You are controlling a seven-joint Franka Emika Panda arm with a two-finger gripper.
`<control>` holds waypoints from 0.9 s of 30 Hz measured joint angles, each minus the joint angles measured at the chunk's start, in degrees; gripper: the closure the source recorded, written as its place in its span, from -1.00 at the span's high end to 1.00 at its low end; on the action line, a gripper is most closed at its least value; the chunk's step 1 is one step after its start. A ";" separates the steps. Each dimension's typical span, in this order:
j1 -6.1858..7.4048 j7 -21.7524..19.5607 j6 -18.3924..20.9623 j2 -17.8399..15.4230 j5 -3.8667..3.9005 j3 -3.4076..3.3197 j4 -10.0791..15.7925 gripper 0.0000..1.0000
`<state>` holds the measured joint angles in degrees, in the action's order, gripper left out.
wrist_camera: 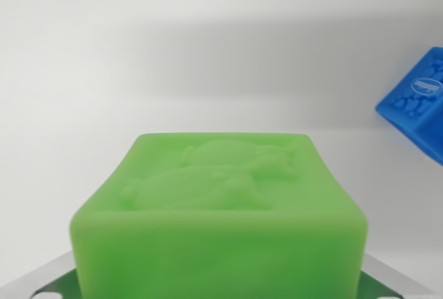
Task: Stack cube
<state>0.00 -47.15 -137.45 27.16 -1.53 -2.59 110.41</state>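
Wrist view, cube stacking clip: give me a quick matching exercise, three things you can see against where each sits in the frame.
Things:
1. green cube
2. blue cube
3. white surface

Places:
A. cut off at the wrist view's right edge
B. fills the upper part of the frame, behind the cubes
C. bottom centre, closest to the camera, raised figure on its top face

Pairs: 1-C, 2-A, 3-B
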 joint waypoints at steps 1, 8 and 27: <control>-0.07 -0.27 0.00 0.04 -0.07 -0.12 -0.03 -1.00; -0.57 -2.12 0.00 0.36 -0.55 -0.85 -0.39 -1.00; -2.26 -7.23 0.08 1.54 -1.88 -2.65 -1.75 -1.00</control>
<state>-2.26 -54.38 -137.36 28.70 -3.41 -5.24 108.66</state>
